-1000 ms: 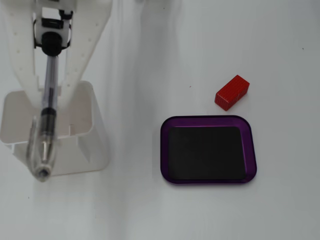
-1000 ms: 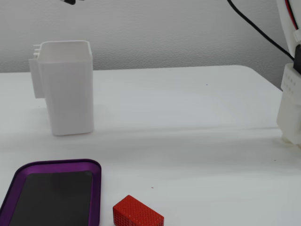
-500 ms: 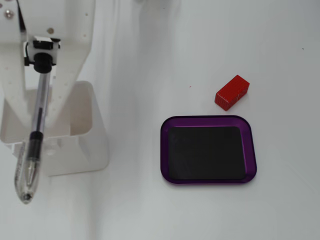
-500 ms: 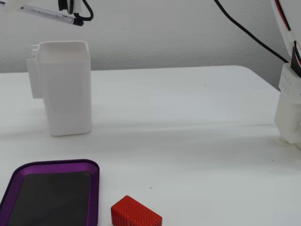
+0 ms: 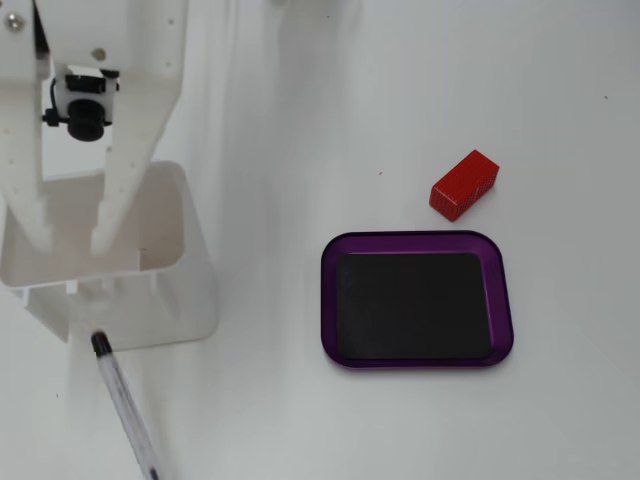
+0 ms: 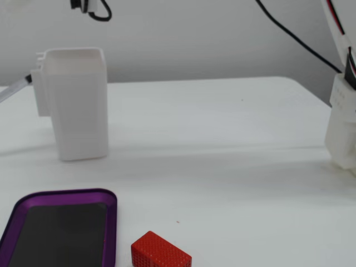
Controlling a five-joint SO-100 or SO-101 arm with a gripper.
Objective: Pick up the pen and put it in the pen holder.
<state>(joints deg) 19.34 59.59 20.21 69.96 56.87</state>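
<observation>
The pen (image 5: 125, 410) has a clear barrel and a black end. In a fixed view it lies slanted from the bottom edge up to the white pen holder (image 5: 170, 300), its black end against the holder's outer side. In the other fixed view the pen (image 6: 14, 90) leans up to a small ledge on the left side of the holder (image 6: 78, 105). Whether it sits in a slot I cannot tell. My white gripper (image 5: 72, 245) hangs over the holder's open top, fingers apart and empty, and is not touching the pen.
A purple tray with a black floor (image 5: 416, 243) lies right of the holder, in front of it in the other fixed view (image 6: 111, 222). A red block (image 5: 465, 184) lies beyond it (image 6: 160, 253). The arm's base (image 6: 342, 128) stands at the right edge.
</observation>
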